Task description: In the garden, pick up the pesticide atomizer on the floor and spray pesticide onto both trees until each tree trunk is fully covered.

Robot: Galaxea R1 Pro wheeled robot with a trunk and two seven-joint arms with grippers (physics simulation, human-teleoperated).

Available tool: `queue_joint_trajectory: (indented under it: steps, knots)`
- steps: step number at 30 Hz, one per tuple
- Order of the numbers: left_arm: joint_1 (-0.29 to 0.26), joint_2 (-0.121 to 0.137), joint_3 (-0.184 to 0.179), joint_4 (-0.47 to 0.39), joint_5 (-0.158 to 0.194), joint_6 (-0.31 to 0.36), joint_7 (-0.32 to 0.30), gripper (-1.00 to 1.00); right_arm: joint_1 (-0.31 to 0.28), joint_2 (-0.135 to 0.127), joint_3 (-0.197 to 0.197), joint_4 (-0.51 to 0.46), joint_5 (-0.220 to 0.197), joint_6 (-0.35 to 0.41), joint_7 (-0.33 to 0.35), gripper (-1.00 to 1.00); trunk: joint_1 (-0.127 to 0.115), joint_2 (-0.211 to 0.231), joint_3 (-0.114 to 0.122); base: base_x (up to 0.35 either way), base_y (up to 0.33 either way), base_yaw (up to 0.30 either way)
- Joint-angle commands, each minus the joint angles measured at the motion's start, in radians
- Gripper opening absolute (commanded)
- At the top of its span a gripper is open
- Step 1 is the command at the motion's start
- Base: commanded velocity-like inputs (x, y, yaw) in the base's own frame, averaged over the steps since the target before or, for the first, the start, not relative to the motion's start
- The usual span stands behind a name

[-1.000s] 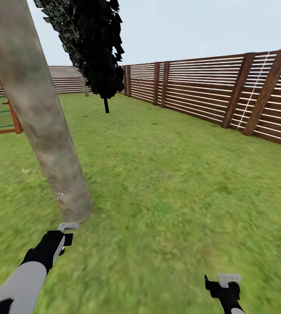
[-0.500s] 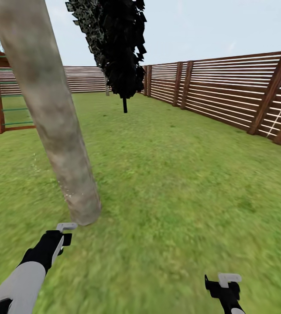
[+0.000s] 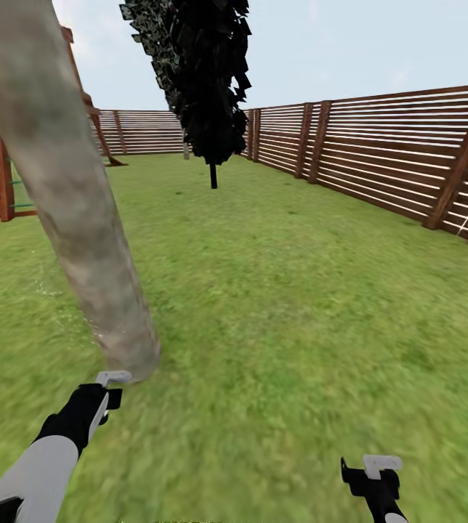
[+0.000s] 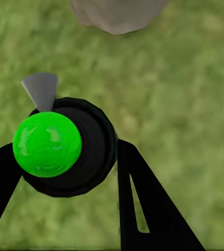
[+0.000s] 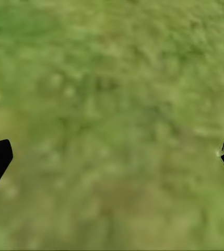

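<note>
the pesticide atomizer sits gripped in the left tool; the right tool is spread wide over grass.

No text, label, brand, number or sign can be read anywhere in these views.

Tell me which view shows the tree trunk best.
The head view: the trunk runs from the grass to the top edge, just beyond the left gripper. The left wrist view catches only its base at the frame edge.
</note>
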Motion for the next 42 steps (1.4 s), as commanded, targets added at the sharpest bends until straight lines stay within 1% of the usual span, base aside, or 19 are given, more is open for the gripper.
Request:
queue_joint_trajectory:
  steps: [1,11,13,16,17,18,19,21,22,23,24,27,29,32,36,37,38,40,42]
  knots:
    - [0.000,-0.001,0.000,0.000,-0.001,0.000,0.000,-1.00,0.000,0.000,0.000,0.000,0.000,0.000,0.000,1.00,0.000,0.000,0.000,-0.087,-0.269,0.260]
    - [-0.013,-0.003,-0.011,-0.002,0.004,0.002,-0.014,-1.00,0.000,0.000,0.000,0.000,0.000,0.000,0.000,1.00,0.000,0.000,0.000,-0.019,-0.029,0.277]
    - [-0.040,0.005,-0.015,-0.001,0.003,0.006,-0.022,-1.00,0.000,0.000,0.000,-0.001,0.000,0.000,0.000,1.00,0.000,0.000,0.000,0.000,0.000,0.080]
    - [-0.069,0.004,-0.017,-0.003,-0.002,0.022,-0.080,-1.00,0.000,-0.001,-0.001,-0.001,0.000,0.000,0.000,1.00,0.000,0.000,0.000,0.000,0.000,0.013]
    - [-0.114,-0.005,-0.021,-0.002,-0.003,0.083,-0.098,-1.00,0.000,-0.001,-0.001,-0.002,0.000,0.000,0.000,1.00,0.000,0.000,0.000,0.000,0.000,0.001]
    - [-0.132,-0.009,-0.034,-0.002,-0.003,0.096,-0.102,-1.00,0.000,-0.001,-0.002,-0.002,0.000,0.000,0.000,1.00,0.000,0.000,0.000,0.000,0.000,0.000]
    - [-0.156,-0.008,-0.066,-0.002,-0.002,0.107,-0.109,-1.00,0.000,-0.001,-0.002,-0.002,-0.001,0.000,0.001,1.00,0.000,0.000,0.000,0.000,0.000,0.000]
    - [-0.187,0.007,-0.097,-0.003,-0.004,0.151,-0.142,-1.00,0.000,-0.002,-0.002,-0.003,-0.001,0.000,0.001,1.00,0.000,0.000,0.000,0.000,0.000,0.000]
    - [-0.205,0.074,-0.104,-0.003,-0.003,0.182,-0.221,-1.00,0.000,-0.002,-0.002,-0.002,0.000,0.000,0.001,1.00,0.000,0.000,0.000,0.000,0.000,0.000]
    - [-0.205,0.099,-0.107,-0.002,-0.005,0.186,-0.265,-1.00,0.000,-0.002,-0.001,-0.001,0.000,0.000,0.001,1.00,0.000,0.000,0.000,0.000,0.000,0.000]
    - [-0.206,0.104,-0.109,-0.003,-0.006,0.189,-0.290,-1.00,0.000,-0.002,0.000,0.000,0.000,0.000,0.002,1.00,0.000,0.000,0.000,-0.022,0.000,0.000]
    - [-0.216,0.087,-0.163,-0.023,-0.004,0.197,-0.300,-1.00,0.000,-0.002,0.000,-0.001,0.000,0.000,0.002,1.00,0.000,0.000,0.000,-0.211,0.000,0.000]
    - [-0.226,0.078,-0.172,-0.072,-0.003,0.236,-0.302,-1.00,0.000,-0.002,-0.001,-0.001,0.000,0.000,0.002,1.00,0.000,0.000,0.000,-0.057,0.000,0.000]
    - [-0.286,0.067,-0.177,-0.114,-0.003,0.364,-0.304,-1.00,0.000,-0.002,-0.001,-0.001,0.000,0.000,0.002,1.00,0.000,0.000,0.000,-0.013,0.000,0.000]
    - [-0.304,0.105,-0.192,-0.115,-0.004,0.387,-0.306,-1.00,0.000,-0.002,-0.002,-0.002,0.000,0.000,0.002,1.00,0.000,0.000,0.000,0.000,0.000,0.000]
    - [-0.305,0.134,-0.193,-0.112,-0.004,0.390,-0.332,-1.00,0.000,-0.002,-0.002,-0.002,0.000,0.000,0.002,1.00,0.000,0.000,0.000,0.000,0.000,0.000]
    - [-0.305,0.144,-0.202,-0.113,-0.006,0.391,-0.370,-1.00,0.000,-0.002,-0.002,-0.002,0.000,0.000,0.002,1.00,0.000,0.000,0.000,0.000,0.000,0.000]
    - [-0.305,0.145,-0.262,-0.116,-0.012,0.412,-0.431,-1.00,0.000,-0.002,-0.002,-0.002,0.000,0.000,0.002,1.00,0.000,0.000,0.000,0.000,0.000,0.000]
    - [-0.310,0.120,-0.324,-0.144,-0.012,0.464,-0.451,-1.00,0.000,-0.002,-0.002,-0.002,0.000,0.000,0.002,1.00,0.000,0.000,0.000,0.000,0.000,0.000]
